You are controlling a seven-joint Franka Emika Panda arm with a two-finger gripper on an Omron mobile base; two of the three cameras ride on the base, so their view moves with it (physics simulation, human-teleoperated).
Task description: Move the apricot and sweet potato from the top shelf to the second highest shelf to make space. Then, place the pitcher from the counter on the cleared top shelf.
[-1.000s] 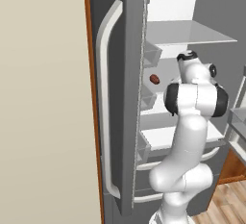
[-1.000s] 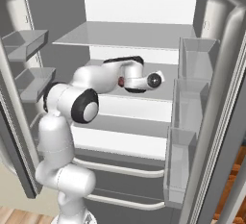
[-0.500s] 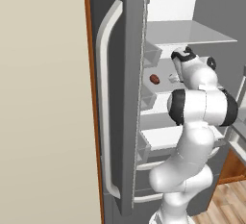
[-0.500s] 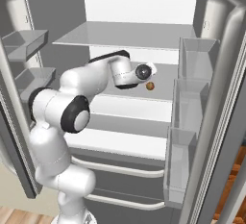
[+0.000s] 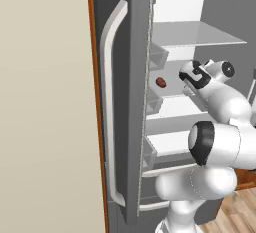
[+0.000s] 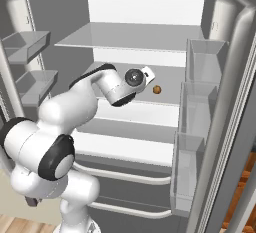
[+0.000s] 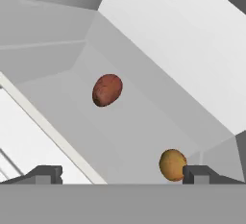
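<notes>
Sweet potato [image 7: 107, 90] and apricot [image 7: 172, 164]: both lie on the second highest shelf [image 6: 165, 94], apart. Gripper [image 7: 122, 174]: jaws wide, empty, facing that shelf. Top shelf [image 6: 145, 36]: cleared. Your next item, seemingly: the pitcher; withdraw.

arm: reaching forward, elbow bent | end effector [image 7: 122, 172]: jaws wide apart, holding nothing

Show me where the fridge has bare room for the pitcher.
The top shelf is bare from wall to door bins. The second shelf is crowded: sweet potato, apricot and the open gripper.
</notes>
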